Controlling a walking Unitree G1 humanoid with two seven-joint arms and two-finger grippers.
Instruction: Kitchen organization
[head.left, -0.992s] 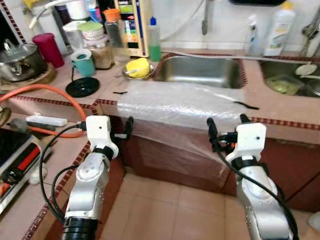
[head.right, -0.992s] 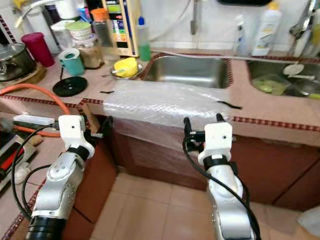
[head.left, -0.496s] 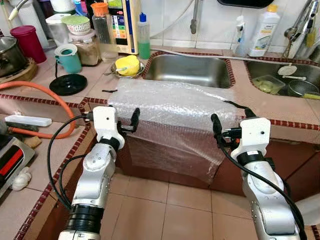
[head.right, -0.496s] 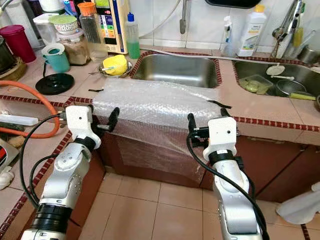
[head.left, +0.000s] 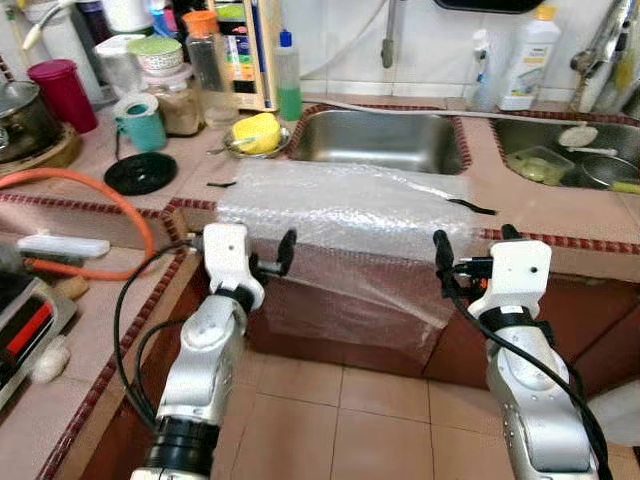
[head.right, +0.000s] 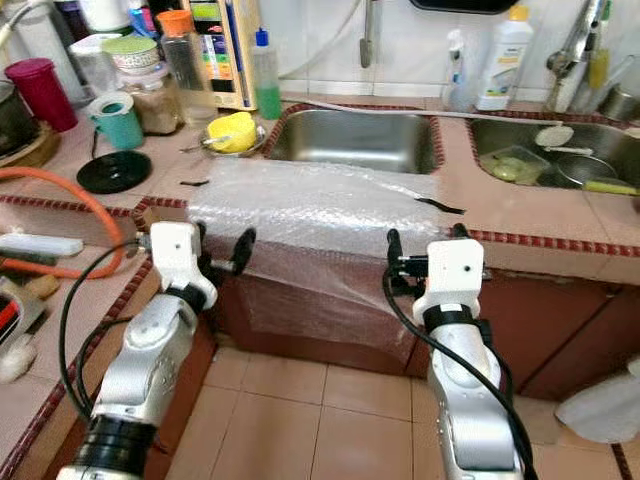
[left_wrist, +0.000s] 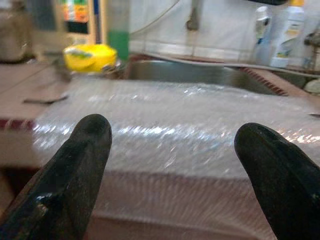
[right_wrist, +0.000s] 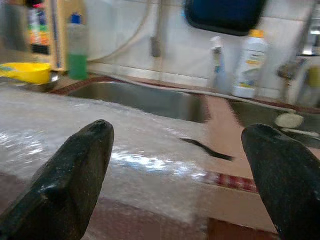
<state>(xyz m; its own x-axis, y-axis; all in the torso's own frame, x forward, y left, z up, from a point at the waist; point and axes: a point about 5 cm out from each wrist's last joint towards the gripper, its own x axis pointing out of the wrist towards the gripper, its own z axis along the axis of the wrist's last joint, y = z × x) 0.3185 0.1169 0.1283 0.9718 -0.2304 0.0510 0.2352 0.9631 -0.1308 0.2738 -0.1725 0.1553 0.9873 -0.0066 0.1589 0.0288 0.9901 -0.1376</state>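
Observation:
A clear sheet of bubble wrap lies on the tiled counter in front of the steel sink and hangs down over the counter's front edge. My left gripper is open just before the sheet's left corner, at counter height, with nothing between its fingers. My right gripper is open too, close to the sheet's right hanging edge, and it is empty. Both wrist views look across the wrap toward the sink.
A yellow dish, teal mug, black lid, jars and a green bottle crowd the counter's left. An orange hose loops there. A second sink with dishes lies right. Tiled floor is below.
The whole view has shifted as the camera moved. Both arms now sit slightly closer to the counter's front edge and the hanging wrap. Both grippers stay open.

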